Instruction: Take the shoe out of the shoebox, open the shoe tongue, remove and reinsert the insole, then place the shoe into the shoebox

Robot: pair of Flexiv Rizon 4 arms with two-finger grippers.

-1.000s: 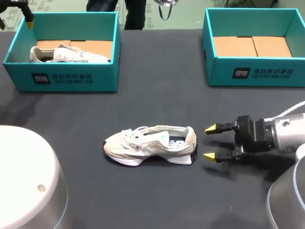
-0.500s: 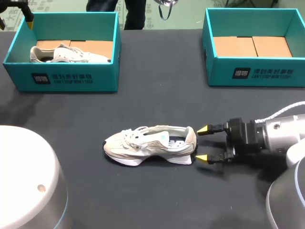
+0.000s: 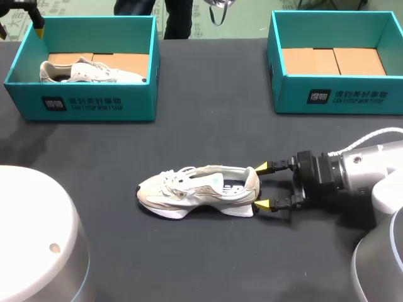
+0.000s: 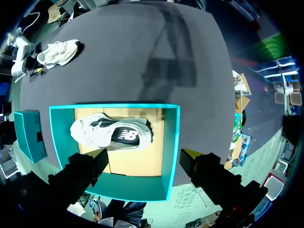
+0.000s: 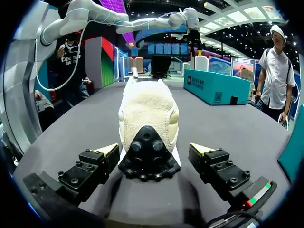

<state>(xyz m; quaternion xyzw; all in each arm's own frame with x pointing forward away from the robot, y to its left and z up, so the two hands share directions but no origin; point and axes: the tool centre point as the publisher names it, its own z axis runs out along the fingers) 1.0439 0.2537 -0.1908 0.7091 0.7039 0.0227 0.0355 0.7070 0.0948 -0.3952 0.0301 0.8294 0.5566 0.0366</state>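
Shoe (image 3: 198, 190) sits upright on its sole, mid-counter (image 3: 208, 132), toe toward my left and heel toward my right arm. Right claw (image 3: 262, 185) comes in low from the right, spread wide, yellow tips flanking the heel. The wrist view shows a gap on each side, so it's released and gripping nothing. Along the far edge stand two teal boxes: left shoebox (image 3: 82, 107) with a second shoe (image 3: 88, 70) inside, right shoebox (image 3: 334, 94) showing its brown cardboard floor. A broad band of dark counter runs between them and the Shoe. Left claw (image 4: 142, 159) hangs above the left shoebox, fingers apart, holding nothing.
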